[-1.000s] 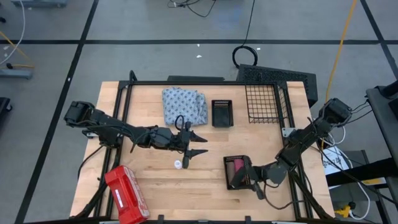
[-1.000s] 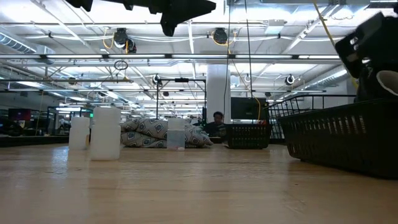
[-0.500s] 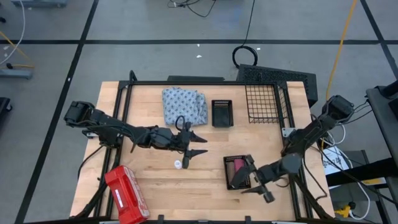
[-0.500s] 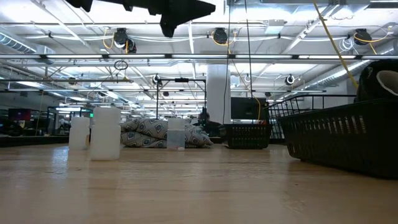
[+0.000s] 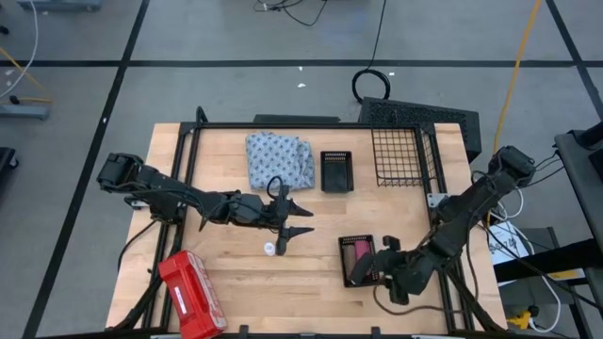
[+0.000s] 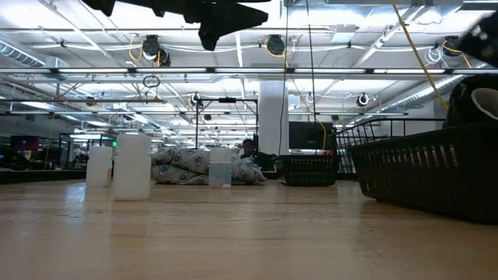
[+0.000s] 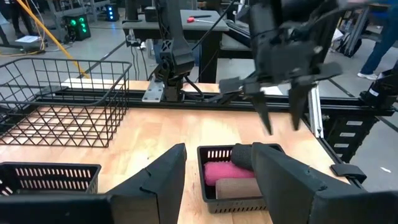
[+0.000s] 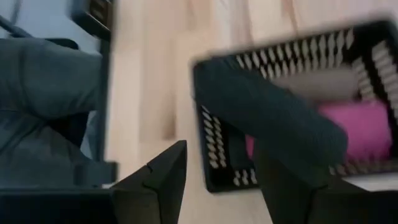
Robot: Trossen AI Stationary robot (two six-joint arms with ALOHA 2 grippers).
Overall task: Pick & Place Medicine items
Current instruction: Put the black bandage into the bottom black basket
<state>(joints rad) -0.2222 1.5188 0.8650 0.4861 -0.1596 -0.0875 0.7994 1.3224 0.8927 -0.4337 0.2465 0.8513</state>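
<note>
step: I judge a tube drop-off just finished | right gripper by the small black basket near the table's front edge, fingers apart, empty | pink tube and brown tube in that basket | left gripper mid-table, fingers wide, to one side of white bottle | next: I'd bring right back to the tube basket, left kept still.

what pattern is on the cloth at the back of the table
A small blue-on-white repeating print on the crumpled cloth, clearest in the high view.

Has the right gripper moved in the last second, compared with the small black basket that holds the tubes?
Yes. In the high view the right gripper has turned, mostly in place, beside the black basket's right rim.
</note>
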